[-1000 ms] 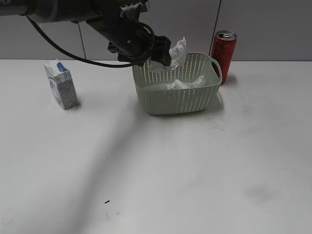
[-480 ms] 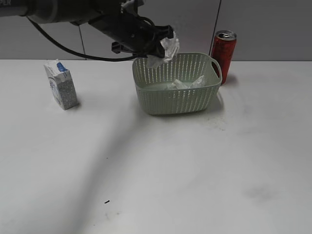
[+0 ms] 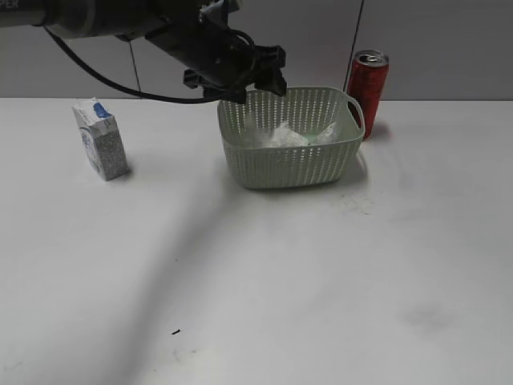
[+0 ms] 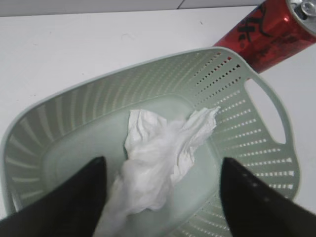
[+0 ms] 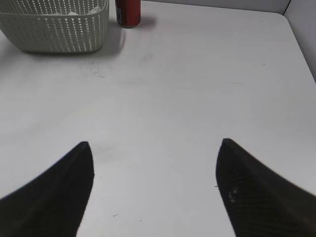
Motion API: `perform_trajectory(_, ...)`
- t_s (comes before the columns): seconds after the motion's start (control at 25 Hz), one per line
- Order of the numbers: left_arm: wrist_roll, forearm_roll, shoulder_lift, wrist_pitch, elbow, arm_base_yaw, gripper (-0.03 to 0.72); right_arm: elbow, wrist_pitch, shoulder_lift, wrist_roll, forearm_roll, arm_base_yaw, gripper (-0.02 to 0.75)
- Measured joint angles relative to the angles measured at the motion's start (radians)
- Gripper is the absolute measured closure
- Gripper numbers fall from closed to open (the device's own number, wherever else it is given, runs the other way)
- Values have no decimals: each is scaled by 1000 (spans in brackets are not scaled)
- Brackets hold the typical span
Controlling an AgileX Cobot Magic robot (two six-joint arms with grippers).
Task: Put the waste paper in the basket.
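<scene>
The pale green slotted basket (image 3: 290,160) stands at the back of the white table. White crumpled waste paper (image 3: 290,134) lies inside it; in the left wrist view the wads (image 4: 163,158) rest on the basket floor (image 4: 74,153). My left gripper (image 3: 260,80) hovers open and empty over the basket's back left rim; its jaws (image 4: 163,170) stand wide apart above the paper. My right gripper (image 5: 155,148) is open and empty above bare table, out of the exterior view.
A red drink can (image 3: 367,82) stands just right of the basket; it also shows in the left wrist view (image 4: 269,27) and the right wrist view (image 5: 128,12). A white-and-blue speckled pack (image 3: 100,139) stands at the back left.
My left gripper held a paper wad above the basket's back left rim, then opened. The wad has dropped into the basket with the others.
</scene>
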Motion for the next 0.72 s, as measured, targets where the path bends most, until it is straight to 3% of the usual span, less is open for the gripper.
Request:
perform_trajectory(0.16, 1, -2, 0, 0, 0, 0, 34, 0, 0, 0, 0, 0, 0, 152)
perform_trajectory(0.44, 3, 26, -50, 52, 0, 18, 43, 0, 0, 0, 0, 0, 0, 152)
perform_trajectory(0.72, -1, 260, -242, 280, -3, 173, 78, 0, 0, 0, 0, 0, 0, 152)
